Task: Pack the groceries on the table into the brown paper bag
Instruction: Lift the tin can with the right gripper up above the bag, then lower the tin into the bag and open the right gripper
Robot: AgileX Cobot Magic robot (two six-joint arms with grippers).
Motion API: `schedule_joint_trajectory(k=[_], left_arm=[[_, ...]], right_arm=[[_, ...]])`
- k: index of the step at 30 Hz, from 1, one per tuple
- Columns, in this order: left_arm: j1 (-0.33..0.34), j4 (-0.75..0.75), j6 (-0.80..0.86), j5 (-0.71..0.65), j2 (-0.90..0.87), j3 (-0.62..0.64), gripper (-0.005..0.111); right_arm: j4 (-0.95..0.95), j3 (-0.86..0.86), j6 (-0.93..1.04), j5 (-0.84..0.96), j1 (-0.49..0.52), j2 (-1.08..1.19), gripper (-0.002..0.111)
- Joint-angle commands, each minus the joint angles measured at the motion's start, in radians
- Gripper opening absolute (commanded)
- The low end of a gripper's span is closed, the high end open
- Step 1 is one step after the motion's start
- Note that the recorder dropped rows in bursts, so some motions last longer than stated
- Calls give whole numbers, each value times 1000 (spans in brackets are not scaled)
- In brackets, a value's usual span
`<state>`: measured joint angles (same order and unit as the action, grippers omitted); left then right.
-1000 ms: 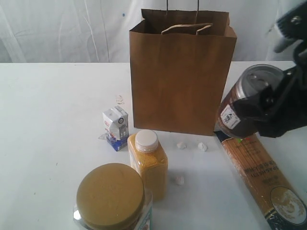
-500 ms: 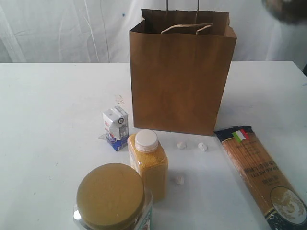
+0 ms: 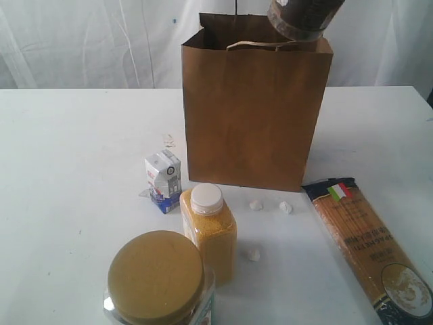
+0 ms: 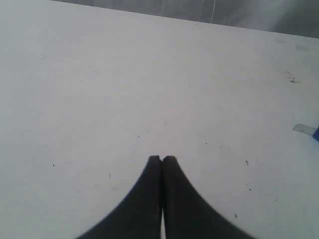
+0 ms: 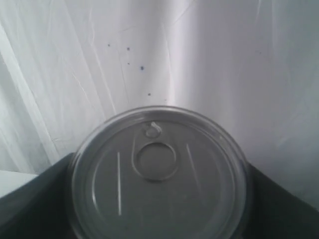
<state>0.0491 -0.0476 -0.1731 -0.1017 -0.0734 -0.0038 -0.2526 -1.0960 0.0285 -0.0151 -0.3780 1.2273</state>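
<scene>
Nearest the camera on the worktop (image 3: 67, 169) stands the clear yellow-lidded jar (image 3: 155, 277). The yellow white-capped bottle (image 3: 208, 233) is close behind its right shoulder, and the long spaghetti packet (image 3: 369, 247) lies flat off to the right. A few white crumbs (image 3: 254, 254) are scattered between them. Further back the small white-blue carton (image 3: 163, 179) sits just beside the left front corner of the brown paper bag (image 3: 257, 115), which stands upright with its mouth open.

Over the bag's right side hangs the dark silver-lidded jar (image 3: 304, 17), tilted. Its lower end is level with the rim, and a twisted handle (image 3: 264, 40) crosses just below it. Whether it has cleared the rim cannot be told from this angle. The right fingers (image 5: 40, 199) are spread wide, one on each side of the jar, gripping its round body with the ring-pull lid facing the wrist camera. The left fingers (image 4: 149, 199) are pressed together, hold nothing, and hover over bare worktop.

The main risk, as I judge it, is the release. The jar is off-centre and leaning, so it could catch the rim or the handle on the way down. Nothing braces the bag, so a knock or a heavy jar landing against one wall could fold that side or tip the bag. If the bag falls forward, it could land on the carton and bottle. A drop from rim height could also hit the bottom hard. The smooth round body could slip in the tilted grip before it is properly over the opening.
</scene>
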Motion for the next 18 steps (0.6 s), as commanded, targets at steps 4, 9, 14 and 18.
schedule_joint_trajectory(k=[4, 9, 14, 18], left_arm=[[-4, -10, -6, 3, 4, 4, 0], [-4, -10, -6, 3, 4, 4, 0], [-4, -10, -6, 3, 4, 4, 0], [-4, -10, -6, 3, 4, 4, 0]], right_arm=[[-5, -60, -72, -65, 132, 91, 22], [-7, -72, -124, -95, 143, 91, 22], [-7, -84, -229, -153, 143, 109, 22], [9, -84, -313, -165, 140, 133, 22]])
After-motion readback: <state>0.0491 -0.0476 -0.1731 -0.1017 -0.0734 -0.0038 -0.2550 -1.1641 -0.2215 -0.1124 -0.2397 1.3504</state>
